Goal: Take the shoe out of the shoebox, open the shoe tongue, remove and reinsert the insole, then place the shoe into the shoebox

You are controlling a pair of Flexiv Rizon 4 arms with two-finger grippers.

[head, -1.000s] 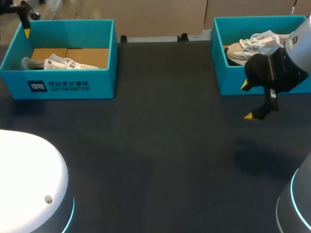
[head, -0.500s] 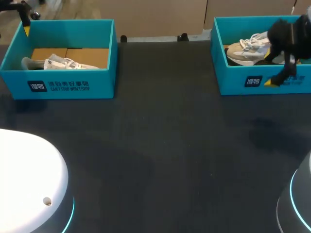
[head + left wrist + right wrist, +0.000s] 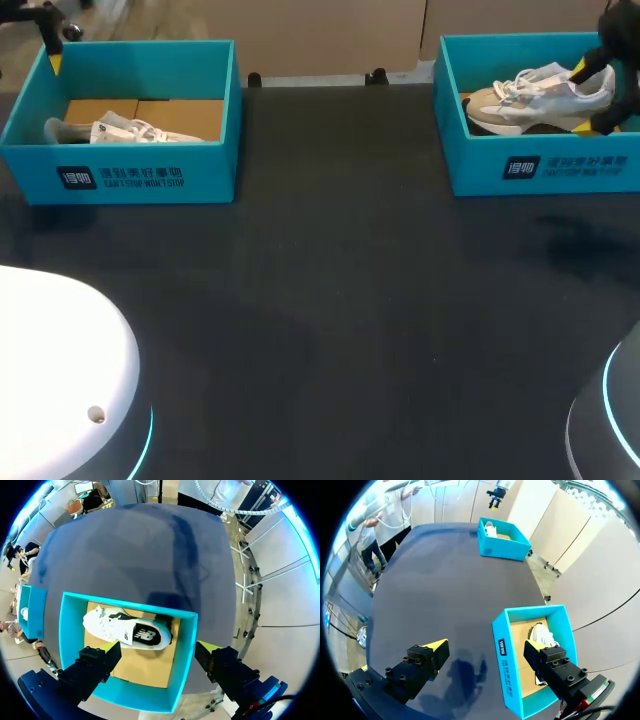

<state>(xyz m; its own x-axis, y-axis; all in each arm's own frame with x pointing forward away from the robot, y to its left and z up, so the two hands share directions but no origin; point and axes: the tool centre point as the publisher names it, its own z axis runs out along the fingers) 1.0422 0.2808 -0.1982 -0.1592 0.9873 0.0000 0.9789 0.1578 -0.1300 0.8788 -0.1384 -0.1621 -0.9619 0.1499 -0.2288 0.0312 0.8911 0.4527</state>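
A black table (image 3: 330,300) is being shared by two teal shoeboxes, set well apart at its far corners. The left shoebox (image 3: 140,178) is holding a white sneaker (image 3: 125,130). The right shoebox (image 3: 560,170) is holding a beige-and-white sneaker (image 3: 535,100). That sneaker is lying on its sole along the box's length, with the toe toward the table's middle and the heel toward the outer end wall.

The right gripper (image 3: 485,646) is being held above that box, its fingers spread and nothing between them. In the right wrist view the printed front wall (image 3: 503,652) is lying under the gap. One finger is hanging over bare table and the other over the box's inside, so the sneaker is lying beyond that second finger and is not yet being straddled. The line between the fingers is crossing the shoe's long axis. That should suit a grip across its sides once the gripper is carried further over the box and lowered. It is hanging well above the table top.

The left gripper (image 3: 157,650) is likewise being held released and empty above the left shoebox. Its fingers are set apart along the white sneaker's length rather than across it.

The lifting-out is judged not yet begun, and only the right shoe is being approached by the arm on its own side.
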